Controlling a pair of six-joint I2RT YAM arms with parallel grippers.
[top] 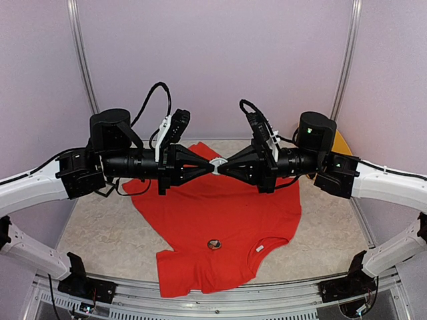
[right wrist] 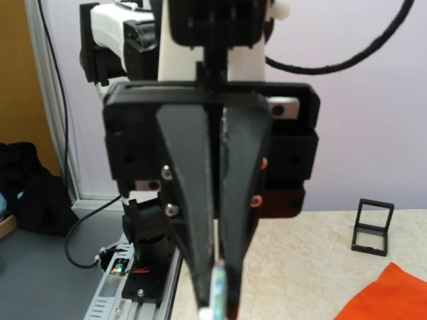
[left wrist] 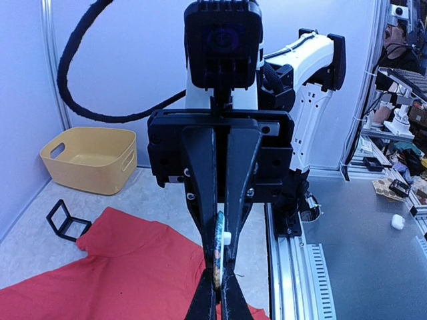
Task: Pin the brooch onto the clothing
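Observation:
The clothing, a red T-shirt (top: 220, 220), lies flat on the table with its white neck label (top: 259, 248) toward the near edge. Above it my left gripper (top: 212, 167) and right gripper (top: 223, 167) meet tip to tip, both shut on the brooch (top: 217, 167). In the left wrist view the brooch (left wrist: 219, 250) shows edge-on, a thin coloured disc with a white nub, pinched between the right arm's long fingers (left wrist: 203, 200) and my own left gripper (left wrist: 218, 297). The right wrist view shows the brooch's edge (right wrist: 219, 290) between the left arm's fingers (right wrist: 193, 200). A small dark round disc (top: 214, 244) rests on the shirt's chest.
A yellow basket (left wrist: 90, 160) stands at the back right of the table. Beside it is a small black frame stand (left wrist: 67, 219), which also shows as the black frame stand (right wrist: 372, 227). Metal rails (top: 220, 297) run along the near edge, and lilac walls close the back and sides.

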